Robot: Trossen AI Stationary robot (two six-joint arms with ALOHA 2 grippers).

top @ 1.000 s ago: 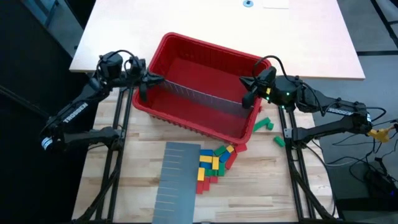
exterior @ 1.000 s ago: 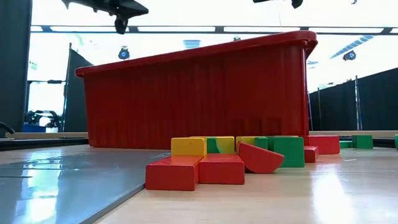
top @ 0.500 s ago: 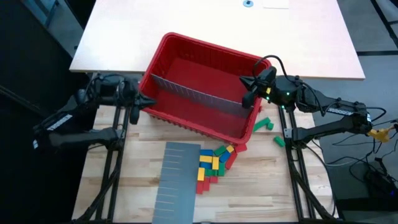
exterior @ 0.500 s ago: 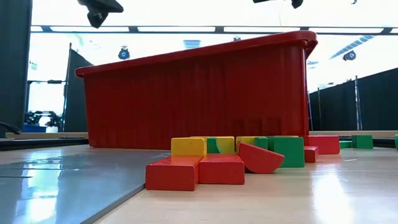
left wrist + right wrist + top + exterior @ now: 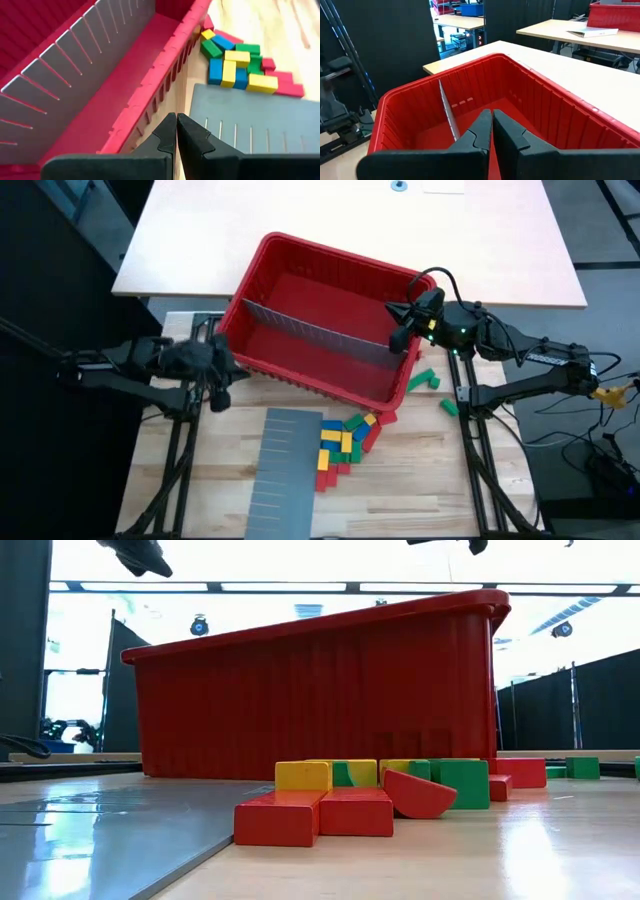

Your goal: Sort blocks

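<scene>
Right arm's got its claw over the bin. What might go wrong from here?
Only the right claw pinches the red bin by its rim; the tilted bin may slip and land on the blocks beside it. The shut left claw hangs close to the bin's wall and the grey panel; a careless swing might knock either.

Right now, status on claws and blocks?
Left claw shut, empty, beside red bin. Right claw shut, empty, above bin. Blocks piled on table, unsorted.

Robotics lab: black partition curtains [image 5: 390, 45], rows of worktables [image 5: 580, 37], strip ceiling lights [image 5: 300, 587].
</scene>
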